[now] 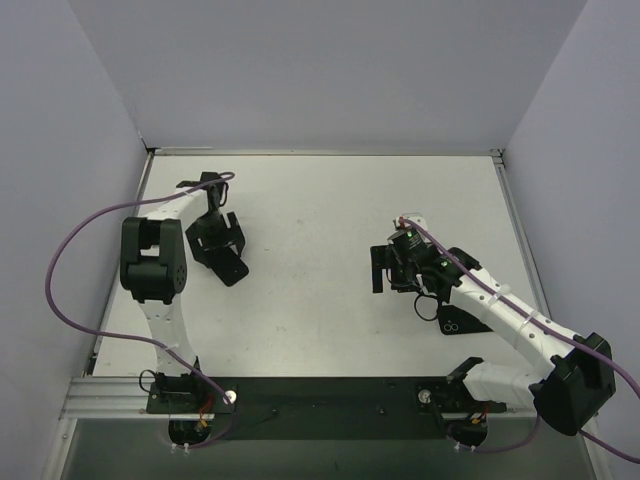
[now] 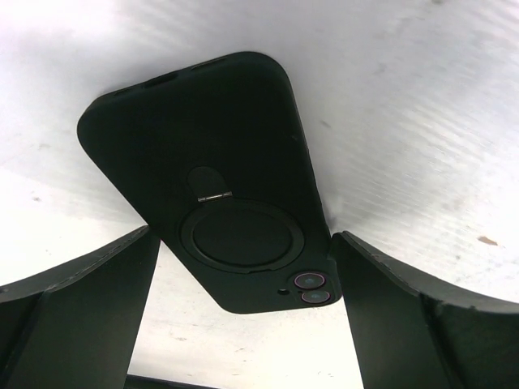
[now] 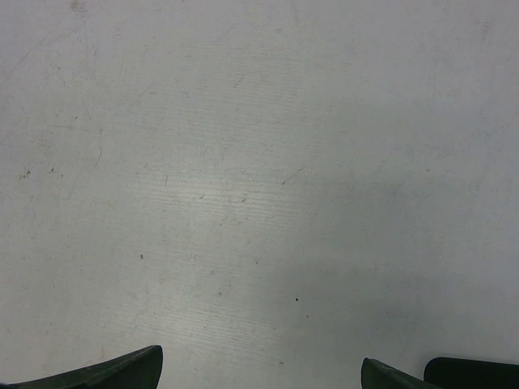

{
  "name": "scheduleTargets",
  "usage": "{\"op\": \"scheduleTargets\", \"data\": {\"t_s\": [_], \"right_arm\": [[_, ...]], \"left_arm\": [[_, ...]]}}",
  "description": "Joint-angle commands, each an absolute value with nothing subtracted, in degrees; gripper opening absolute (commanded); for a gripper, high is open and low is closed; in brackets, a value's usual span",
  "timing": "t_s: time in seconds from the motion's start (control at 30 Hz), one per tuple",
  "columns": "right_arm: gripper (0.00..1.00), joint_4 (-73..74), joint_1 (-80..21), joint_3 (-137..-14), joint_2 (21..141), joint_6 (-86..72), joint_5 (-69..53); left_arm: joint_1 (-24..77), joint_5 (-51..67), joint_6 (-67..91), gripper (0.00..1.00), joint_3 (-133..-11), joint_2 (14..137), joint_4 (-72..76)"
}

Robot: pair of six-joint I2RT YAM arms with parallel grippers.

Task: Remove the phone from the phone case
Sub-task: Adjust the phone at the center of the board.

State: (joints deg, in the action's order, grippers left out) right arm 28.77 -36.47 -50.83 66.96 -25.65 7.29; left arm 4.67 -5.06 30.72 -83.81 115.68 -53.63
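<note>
The black phone case (image 2: 211, 162) lies back-up on the white table, with a round ring stand on it. The phone sits inside; only its two camera lenses (image 2: 312, 288) show through the cutout. My left gripper (image 2: 243, 235) is open wide, its fingertips (image 2: 142, 251) close beside both long edges of the case's camera end; I cannot tell whether they touch. From above, the case (image 1: 230, 267) pokes out below the left gripper (image 1: 215, 240). My right gripper (image 1: 383, 268) hangs open over bare table at centre right, with nothing between its fingers (image 3: 122, 371).
White walls close the table (image 1: 320, 210) in at the back and on both sides. A black rail (image 1: 330, 398) with both arm bases runs along the near edge. A small black piece with white rings (image 1: 450, 323) lies beside the right arm.
</note>
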Motion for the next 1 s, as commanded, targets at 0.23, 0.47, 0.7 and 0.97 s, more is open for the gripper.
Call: {"op": "scheduleTargets", "data": {"t_s": [0.23,0.47,0.7,0.97], "right_arm": [[1.00,30.94,-36.91,-50.71,65.65,-26.89,9.05],[1.00,30.94,-36.83,-50.89,66.36,-27.25,8.53],[1.00,30.94,-37.00,-50.80,65.92,-26.89,8.61],[1.00,30.68,-37.00,-50.27,66.27,-26.98,8.35]], "left_arm": [[8.61,9.15,22.32,0.97,-86.41,116.02,-39.82],[10.81,-1.48,35.93,0.97,-78.68,109.52,-36.66],[13.01,-6.24,46.39,0.97,-74.19,103.10,-33.05],[14.67,-9.21,54.92,0.97,-73.56,101.86,-36.46]]}}
